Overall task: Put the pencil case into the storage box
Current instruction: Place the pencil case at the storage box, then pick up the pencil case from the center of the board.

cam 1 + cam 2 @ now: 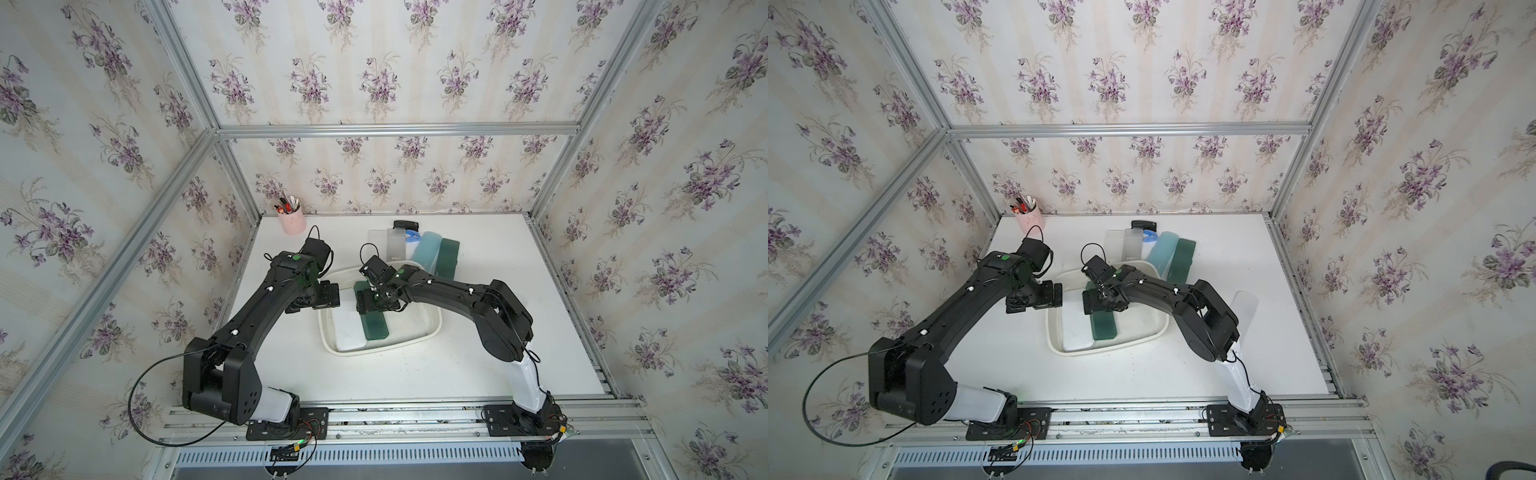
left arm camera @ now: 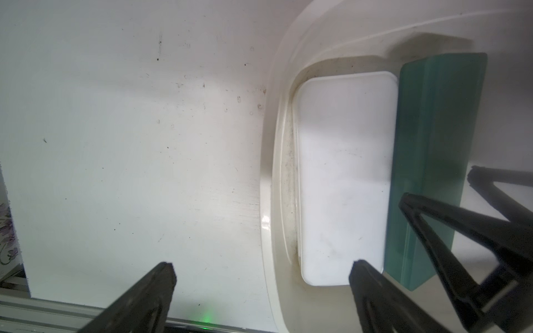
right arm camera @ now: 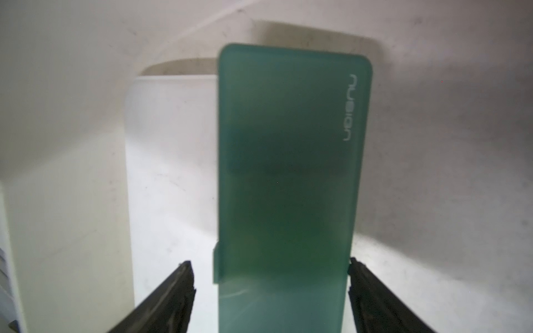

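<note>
Against the box's (image 2: pixel 269 144) left end wall lies a white case (image 2: pixel 343 178). The green case (image 3: pixel 288 173) sits just beside it on the box floor, though whether quite flat I cannot tell.

Right gripper (image 3: pixel 270 266) straddles its far half, fingers apart: 1 clear of a long side, 1 right against the other, no clamp. Left gripper (image 2: pixel 264 266) hangs wide open over the box's left rim.

Judged step: release and retreat. Best to rise straight up with fingers wide, so nothing drags.

Both cases are smooth plastic slabs with rounded corners, the green 1 frosted with pale lettering. The box is glossy and rolled-rimmed, its floor scuffed.
</note>
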{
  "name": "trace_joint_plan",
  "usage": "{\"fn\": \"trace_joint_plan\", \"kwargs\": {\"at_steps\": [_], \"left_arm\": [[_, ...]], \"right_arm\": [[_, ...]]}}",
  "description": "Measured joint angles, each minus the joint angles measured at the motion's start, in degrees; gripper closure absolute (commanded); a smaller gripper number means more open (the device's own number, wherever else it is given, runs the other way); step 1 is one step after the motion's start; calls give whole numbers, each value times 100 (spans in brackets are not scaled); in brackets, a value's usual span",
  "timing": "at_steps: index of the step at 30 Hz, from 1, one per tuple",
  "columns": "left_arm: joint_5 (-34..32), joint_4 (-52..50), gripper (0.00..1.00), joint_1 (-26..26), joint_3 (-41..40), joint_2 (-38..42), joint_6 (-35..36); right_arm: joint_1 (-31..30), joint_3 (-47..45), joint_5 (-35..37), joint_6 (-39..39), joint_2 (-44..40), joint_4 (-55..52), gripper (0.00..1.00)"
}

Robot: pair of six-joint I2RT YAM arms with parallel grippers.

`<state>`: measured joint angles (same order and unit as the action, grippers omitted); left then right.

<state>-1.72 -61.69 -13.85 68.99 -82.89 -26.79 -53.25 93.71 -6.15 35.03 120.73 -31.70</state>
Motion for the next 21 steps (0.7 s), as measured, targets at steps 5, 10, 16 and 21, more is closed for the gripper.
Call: {"fn": "trace_joint_plan", "kwargs": {"at_steps": [5, 10, 16, 21], "left_arm": [[2, 92, 0, 11, -31, 11, 50], [61, 107, 0, 22, -39, 39, 92], [208, 107, 0, 22, -15, 42, 160], [350, 129, 0, 22, -22, -15, 236]], "right_arm": [[0, -170, 116, 127, -315, -98, 12], [262, -1134, 614, 463, -1663, -280, 11], [1381, -3193, 1613, 1257, -3543, -761, 6], [2531, -4531, 1867, 1495, -4409, -828, 4]]}}
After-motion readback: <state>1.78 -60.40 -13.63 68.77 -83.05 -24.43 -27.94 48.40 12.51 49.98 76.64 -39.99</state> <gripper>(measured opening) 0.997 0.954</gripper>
